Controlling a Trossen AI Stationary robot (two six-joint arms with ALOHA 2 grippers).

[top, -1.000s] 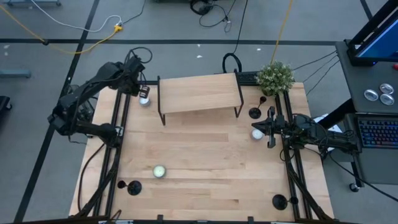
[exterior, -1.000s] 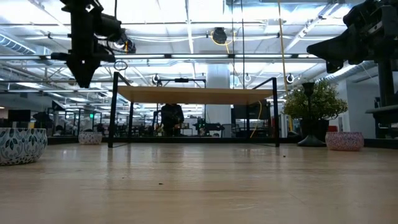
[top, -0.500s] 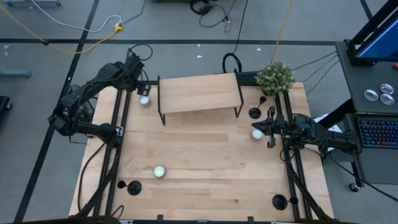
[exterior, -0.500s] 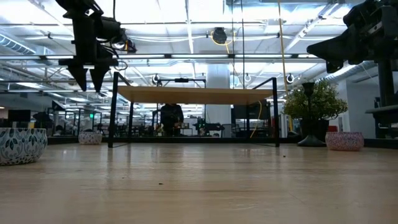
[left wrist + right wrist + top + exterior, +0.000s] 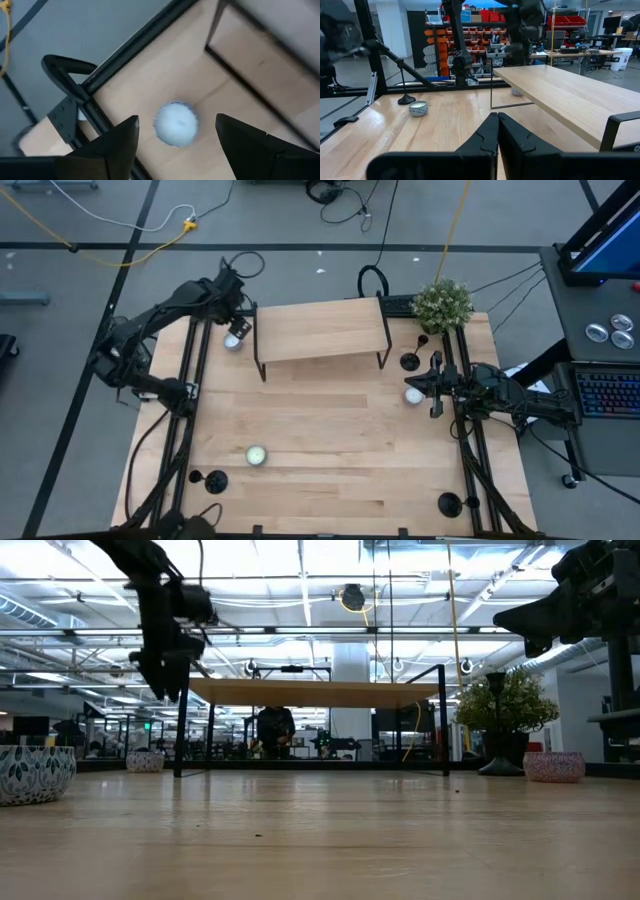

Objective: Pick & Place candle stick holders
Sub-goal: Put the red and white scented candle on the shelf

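Three matte-black candle stick holders stand on their disc bases on the table: one near the right end of the wooden shelf (image 5: 410, 361), one at the near left (image 5: 213, 480), one at the near right (image 5: 449, 503). My left gripper (image 5: 237, 320) hangs open, high over the far left corner beside the shelf's left end. A white tealight (image 5: 175, 124) lies on the table below the gap between its fingers, untouched. My right gripper (image 5: 432, 385) is shut on nothing at the table's right side, pointing left, next to another tealight (image 5: 413, 394).
A low wooden shelf (image 5: 320, 330) on thin black legs stands at the far middle. A potted plant (image 5: 442, 302) sits at the far right corner. A third tealight (image 5: 256, 455) lies near the holder at the near left. Bare wood spans the table's middle.
My left gripper has opened its fingers in the air. It has then gone toward the table's right edge, closer to the shelf's left end, turning a little. The tealight below it has stayed on the table. My right gripper has kept still.
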